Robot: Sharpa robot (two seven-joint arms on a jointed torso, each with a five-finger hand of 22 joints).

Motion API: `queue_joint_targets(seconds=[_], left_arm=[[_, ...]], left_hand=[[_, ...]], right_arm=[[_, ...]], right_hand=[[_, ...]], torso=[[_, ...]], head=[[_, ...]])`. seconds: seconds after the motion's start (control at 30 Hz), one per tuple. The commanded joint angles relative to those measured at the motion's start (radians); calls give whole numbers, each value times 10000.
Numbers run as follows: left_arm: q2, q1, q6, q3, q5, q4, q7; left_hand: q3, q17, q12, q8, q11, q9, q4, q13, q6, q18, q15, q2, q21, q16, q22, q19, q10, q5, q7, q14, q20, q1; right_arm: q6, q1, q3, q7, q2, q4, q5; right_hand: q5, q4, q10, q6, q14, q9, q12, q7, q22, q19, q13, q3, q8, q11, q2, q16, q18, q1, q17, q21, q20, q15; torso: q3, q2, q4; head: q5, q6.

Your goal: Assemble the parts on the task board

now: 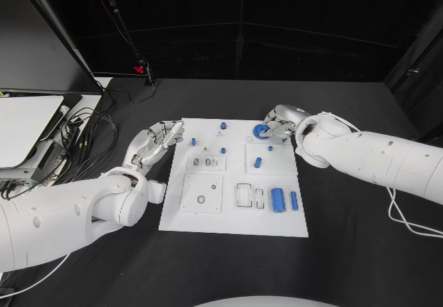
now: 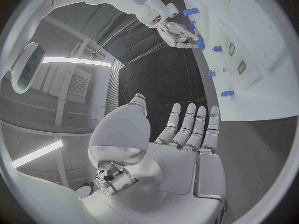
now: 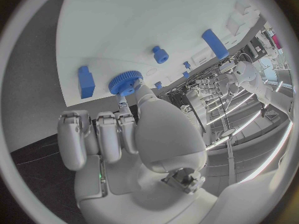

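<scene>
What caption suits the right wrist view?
Right hand touching a blue gear on the white board.

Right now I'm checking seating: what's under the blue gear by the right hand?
The round blue toothed gear lies on the white task board; whatever sits beneath it is covered.

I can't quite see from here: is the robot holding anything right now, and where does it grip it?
The right hand has its fingers on the blue gear, at its toothed rim. The left hand holds nothing.
</scene>
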Motion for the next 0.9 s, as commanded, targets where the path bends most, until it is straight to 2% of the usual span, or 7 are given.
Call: queue_joint_targets(seconds=[0.03, 0.17, 0.3, 0.43, 0.67, 0.8, 0.9], left_arm=[[0, 12, 109, 9, -53, 11, 2215], [-17, 12, 106, 9, -53, 14, 2214], [-37, 12, 103, 9, -53, 27, 2212], [-54, 13, 91, 9, -53, 42, 2209], [-46, 16, 94, 9, -53, 46, 2209], [-44, 20, 95, 10, -53, 52, 2208], [-48, 23, 92, 10, -53, 62, 2219]], left_hand=[[-71, 8, -32, -60, 12, 5, -19, 3, 39, 54, 27, 132, -18, -37, -13, -39, 76, 40, 1482, 26, 5, 3], [-73, 8, -33, -61, 12, 5, -19, 3, 38, 53, 27, 134, -20, -37, -13, -40, 75, 43, 1482, 25, 6, 5], [-73, 8, -33, -61, 12, 5, -19, 3, 38, 53, 27, 134, -20, -37, -13, -40, 75, 43, 1482, 25, 6, 5], [-79, 8, -34, -64, 12, 5, -21, 2, 36, 52, 28, 142, -17, -38, -13, -40, 75, 57, 1482, 24, 6, 11], [-82, 8, -34, -65, 12, 5, -21, 3, 36, 52, 28, 144, -11, -37, -12, -35, 76, 61, 1482, 24, 7, 14], [-85, 8, -34, -66, 12, 5, -22, 3, 37, 51, 28, 145, -16, -37, -14, -39, 77, 65, 1483, 25, 8, 18], [-86, 8, -34, -66, 12, 5, -23, 3, 37, 51, 28, 145, -15, -37, -14, -39, 77, 67, 1483, 25, 8, 19]], right_arm=[[-1082, 21, 11, 633, -34, 113, 275], [-1552, 18, 14, 876, -63, 229, 476], [-1737, 22, 22, 935, -96, 429, 562], [-1735, 34, 31, 902, -70, 674, 598], [-1533, 56, 38, 880, 299, 806, 615], [-1417, 60, 39, 896, 567, 816, 604], [-1326, 64, 40, 894, 740, 801, 532]], right_hand=[[162, -38, 1041, 157, 1075, 0, 25, 36, 2634, 1021, 2615, 112, -91, 45, -5, 25, -74, 148, 2629, 32, -37, -10], [225, -61, 1041, 202, 1075, -19, 25, 104, 2634, 1021, 2615, 182, -157, 111, -36, 25, -74, 181, 2629, 32, 6, 52], [240, -75, 1041, 211, 1075, -27, 25, 124, 2634, 1021, 2615, 198, -187, 131, -73, 25, -74, 189, 2629, 32, 24, 73], [233, -85, 1041, 211, 1075, -34, 25, 138, 2634, 1021, 2615, 204, -214, 145, -109, 25, -74, 192, 2629, 32, 40, 90], [252, -102, 1041, 230, 1075, -37, 25, 142, 2634, 1021, 2615, 241, -237, 154, -111, 25, -74, 219, 2629, 32, 57, 106], [250, -118, 1041, 236, 1075, -40, 25, 141, 2634, 1021, 2615, 256, -254, 158, -130, 25, -74, 234, 2629, 32, 67, 114], [243, -132, 1041, 239, 1075, -43, 25, 139, 2634, 1021, 2615, 264, -268, 158, -152, 25, -74, 246, 2629, 32, 74, 119]], torso=[[0, -2, -9], [-7, -4, -17], [-14, -8, -9], [-27, -9, 0], [-16, 6, 11], [-14, 5, 20], [-11, 7, 26]], head=[[24, 24], [67, 39], [83, 58], [87, 58], [135, 53], [460, 50], [605, 141]])
